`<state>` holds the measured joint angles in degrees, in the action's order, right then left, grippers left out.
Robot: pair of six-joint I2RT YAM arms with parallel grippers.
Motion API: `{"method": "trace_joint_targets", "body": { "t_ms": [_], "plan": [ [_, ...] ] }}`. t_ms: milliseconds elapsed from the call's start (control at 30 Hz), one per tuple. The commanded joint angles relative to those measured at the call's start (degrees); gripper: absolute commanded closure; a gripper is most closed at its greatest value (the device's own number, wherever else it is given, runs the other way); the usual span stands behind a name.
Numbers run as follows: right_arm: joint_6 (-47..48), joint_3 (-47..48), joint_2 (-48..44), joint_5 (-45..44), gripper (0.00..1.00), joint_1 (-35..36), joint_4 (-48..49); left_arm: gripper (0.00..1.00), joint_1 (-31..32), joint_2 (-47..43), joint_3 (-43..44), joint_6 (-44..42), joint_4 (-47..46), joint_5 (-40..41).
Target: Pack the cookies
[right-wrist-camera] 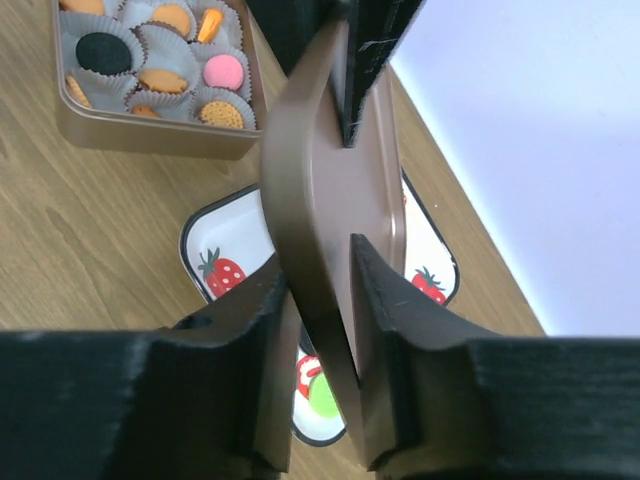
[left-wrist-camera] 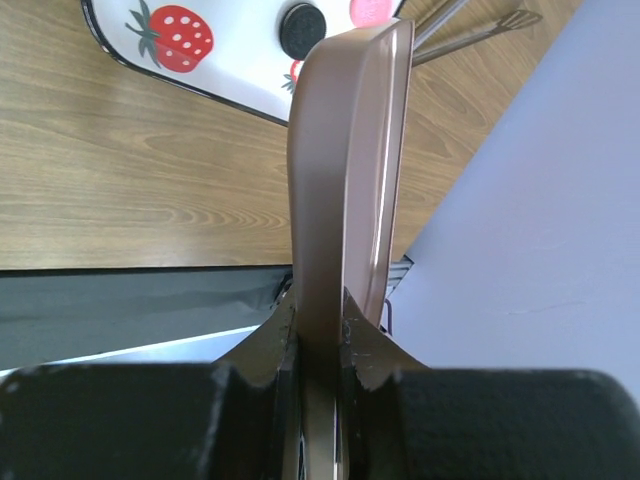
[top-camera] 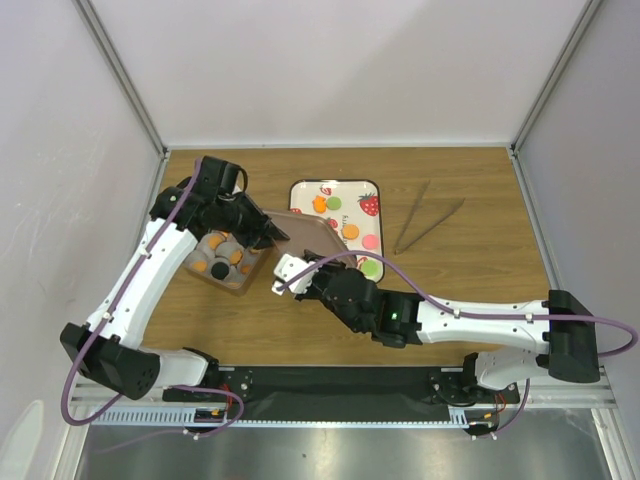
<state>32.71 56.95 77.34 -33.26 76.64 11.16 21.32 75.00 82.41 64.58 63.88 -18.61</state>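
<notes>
closest to my left wrist camera are the two black fingers (left-wrist-camera: 272, 350) of my left tool (left-wrist-camera: 320, 340), pinched tight on one end of a brown lid (left-wrist-camera: 345, 170) that i see edge-on, running away from me over the wooden bench (left-wrist-camera: 130, 190). seen from above, this tool sits at the left of the scene. just beside and below it on the bench is an open brown box (right-wrist-camera: 150, 135). some of the cookies (right-wrist-camera: 224, 71) are already in it, each in a white paper cup; i can make out orange ones, a black one and a pink one. to the right of the box the lid hangs tilted between my two arms, off the bench, and its far side overlaps the near left corner of the tray in the top view. my right tool (right-wrist-camera: 320, 310) grips the lid's opposite end, its fingers closed against both faces of the lid. further right lies a white tray (top-camera: 303, 197) printed with strawberries, flat on the bench. more cookies are loose on it in orange, green and pink, and my left wrist camera shows a black one there too. at the far right a pair of thin tongs (top-camera: 428, 222) lies on the bare wood, well apart from the tray and touching nothing else.
</notes>
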Motion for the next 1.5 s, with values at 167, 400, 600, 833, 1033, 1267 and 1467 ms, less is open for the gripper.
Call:
{"method": "trace_joint_targets", "body": {
  "t_ms": [167,400,600,833,1033,1267,1467],
  "plan": [
    [4.8,-0.5,-0.1,-5.6,0.9,1.1,6.9,0.68,-0.5,-2.1,3.7,-0.2,-0.9,-4.8],
    [5.9,-0.4,-0.7,-7.1,1.0,1.6,8.8,0.12,-0.7,-2.4,4.5,-1.0,-1.5,-4.0],
    [1.5,1.6,-1.5,-7.2,1.0,0.5,3.1,0.06,-2.7,-1.3,9.1,-3.7,0.4,1.6],
    [-8.3,4.4,-3.0,-1.6,1.0,-4.1,-6.1,0.06,-9.4,1.9,15.1,-8.3,0.0,5.2],
    [-21.0,9.8,-1.4,5.5,1.0,-11.6,-10.9,0.06,-17.4,-1.4,8.8,-12.4,-8.6,10.5],
    [-43.8,17.3,2.6,30.2,1.0,-27.5,-11.8,0.06,-26.0,-5.4,0.0,-19.4,-13.2,31.9],
    [-63.6,18.6,10.2,48.9,1.0,-37.3,1.3,0.08,-36.6,-3.3,-10.9,-23.1,-20.5,34.7]
  ]
}}
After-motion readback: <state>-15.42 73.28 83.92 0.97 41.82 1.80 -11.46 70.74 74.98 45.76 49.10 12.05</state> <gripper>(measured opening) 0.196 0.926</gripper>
